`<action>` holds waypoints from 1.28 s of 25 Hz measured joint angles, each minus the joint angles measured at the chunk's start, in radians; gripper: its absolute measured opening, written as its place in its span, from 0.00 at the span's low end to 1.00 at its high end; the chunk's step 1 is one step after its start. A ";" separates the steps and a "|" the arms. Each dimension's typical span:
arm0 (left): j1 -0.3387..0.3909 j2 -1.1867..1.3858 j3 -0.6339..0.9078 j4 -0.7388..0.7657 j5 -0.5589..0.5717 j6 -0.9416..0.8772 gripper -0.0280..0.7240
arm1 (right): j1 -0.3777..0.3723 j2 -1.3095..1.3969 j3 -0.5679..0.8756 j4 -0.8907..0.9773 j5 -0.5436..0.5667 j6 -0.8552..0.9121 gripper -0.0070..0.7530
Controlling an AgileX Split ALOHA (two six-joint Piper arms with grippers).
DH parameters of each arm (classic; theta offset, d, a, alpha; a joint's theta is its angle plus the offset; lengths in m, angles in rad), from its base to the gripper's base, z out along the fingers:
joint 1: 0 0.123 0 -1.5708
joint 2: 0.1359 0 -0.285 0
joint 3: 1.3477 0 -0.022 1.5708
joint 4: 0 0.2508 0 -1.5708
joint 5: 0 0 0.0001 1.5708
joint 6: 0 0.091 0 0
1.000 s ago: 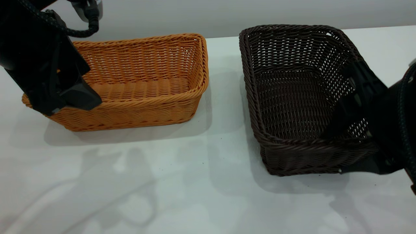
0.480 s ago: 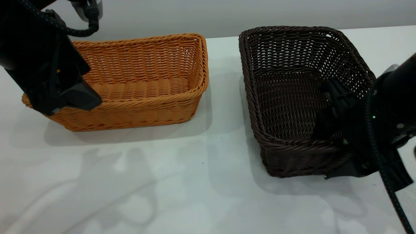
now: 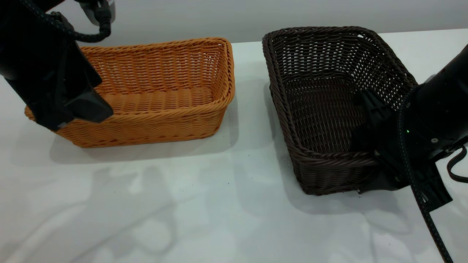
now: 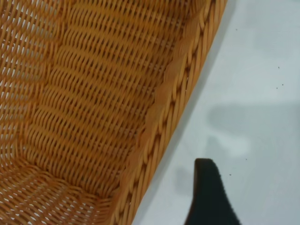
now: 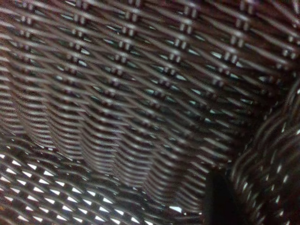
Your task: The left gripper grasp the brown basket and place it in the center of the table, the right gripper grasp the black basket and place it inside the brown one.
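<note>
Brown basket (image 3: 153, 91) at table (image 3: 182, 204) left, left gripper (image 3: 78, 107) straddling its rim, black basket (image 3: 329, 106) right, right gripper (image 3: 373, 160) clenched on its near corner, bare white table between and in front.

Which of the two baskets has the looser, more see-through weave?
The black basket, the one at the right arm's side. Light shows through gaps in its walls, while the brown basket shows fewer gaps.

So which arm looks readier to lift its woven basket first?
The right, probably. The right gripper straddles the near corner wall of the dark brown-black wicker basket, which still sits on the table. The left gripper sits at the orange-tan wicker basket's end rim, with one finger outside above the white table.
</note>
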 joint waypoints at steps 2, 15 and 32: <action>0.000 0.000 0.000 0.000 0.000 0.000 0.51 | 0.000 -0.001 0.000 0.000 0.000 -0.005 0.41; 0.000 0.000 0.000 0.000 -0.001 -0.031 0.43 | -0.003 -0.062 0.002 -0.062 0.014 0.013 0.41; 0.000 0.000 0.000 0.000 -0.005 -0.031 0.43 | -0.078 -0.251 0.002 -0.129 -0.005 0.044 0.40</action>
